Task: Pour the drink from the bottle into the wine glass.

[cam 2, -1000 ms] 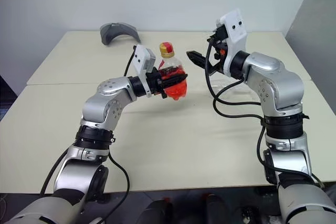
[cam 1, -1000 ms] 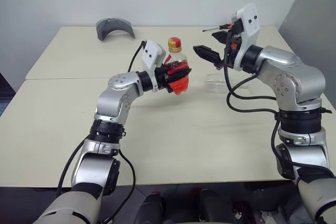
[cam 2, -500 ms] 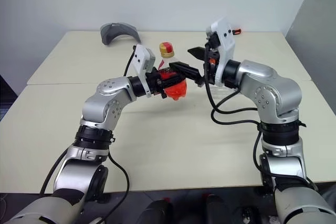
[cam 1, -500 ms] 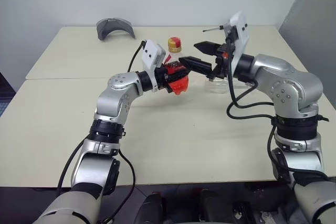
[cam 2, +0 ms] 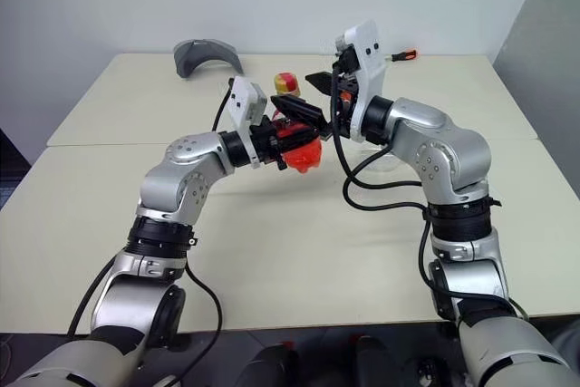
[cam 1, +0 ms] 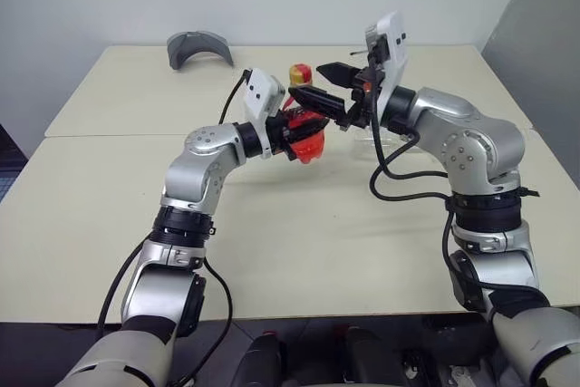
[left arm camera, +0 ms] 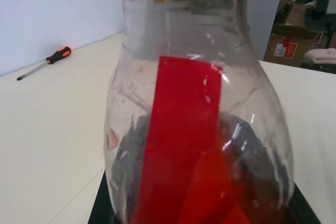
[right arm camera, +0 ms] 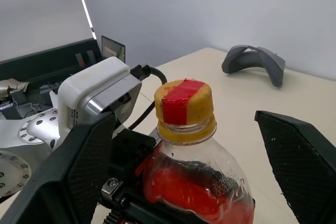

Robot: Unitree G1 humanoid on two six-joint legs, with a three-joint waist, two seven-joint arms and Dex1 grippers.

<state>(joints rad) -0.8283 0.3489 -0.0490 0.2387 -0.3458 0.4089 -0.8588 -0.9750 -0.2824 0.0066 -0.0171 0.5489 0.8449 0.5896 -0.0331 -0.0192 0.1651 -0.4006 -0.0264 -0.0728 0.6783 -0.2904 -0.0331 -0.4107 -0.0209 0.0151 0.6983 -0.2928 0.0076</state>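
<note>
My left gripper [cam 1: 302, 126] is shut on the belly of the bottle [cam 1: 308, 140] and holds it upright above the table. The red drink [left arm camera: 210, 182] fills the bottle's lower part, below the yellow-and-red cap [right arm camera: 184, 102]. My right gripper [cam 1: 323, 86] is open at cap height. In the right wrist view one black finger [right arm camera: 68, 171] stands on each side of the cap, clear of it. The wine glass [cam 2: 379, 159] stands on the table behind my right forearm, mostly hidden.
A grey curved object [cam 1: 198, 47] lies at the table's back left. An orange-handled screwdriver [cam 2: 401, 54] lies near the back edge. A seam crosses the cream table [cam 1: 299, 242], whose near half is bare.
My right gripper has swung left from beside the glass to the bottle, and its open fingers now flank the cap. The left gripper and bottle have stayed put.
</note>
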